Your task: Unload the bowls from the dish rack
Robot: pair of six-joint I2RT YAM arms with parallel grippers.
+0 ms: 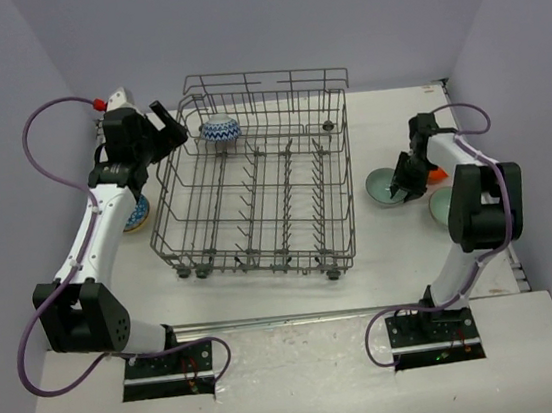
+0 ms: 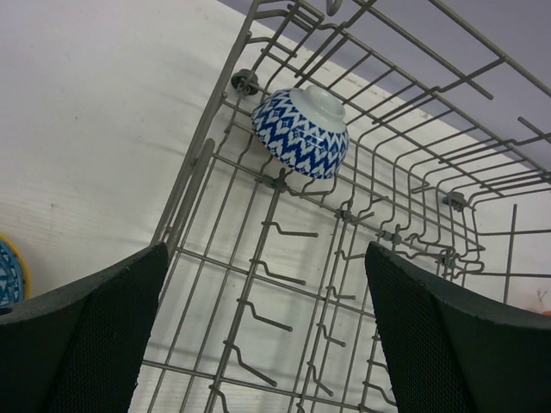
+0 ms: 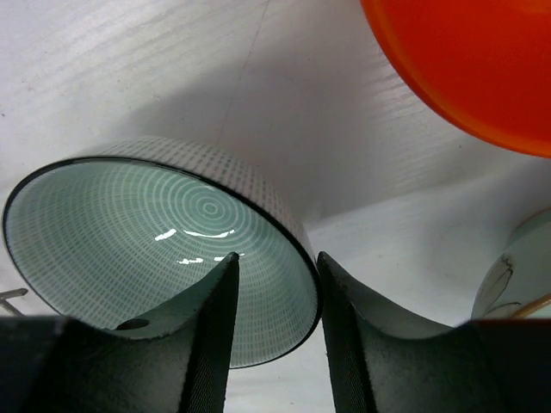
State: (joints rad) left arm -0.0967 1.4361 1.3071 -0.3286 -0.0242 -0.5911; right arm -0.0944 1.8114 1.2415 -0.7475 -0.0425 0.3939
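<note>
Right jaws are opening at a ribbed mint bowl (image 3: 129,232); left jaws gape, facing the wire rack (image 1: 254,194).

rack: the dish rack (image 1: 256,209) mid-table (image 1: 397,121)
inside: corner bowl (image 1: 219,130), far-left
left: left bowl (image 1: 139,221) beside rack
right: near bowl (image 1: 383,190), far bowl (image 1: 438,174), front bowl (image 1: 442,208), 3 clustered
</note>
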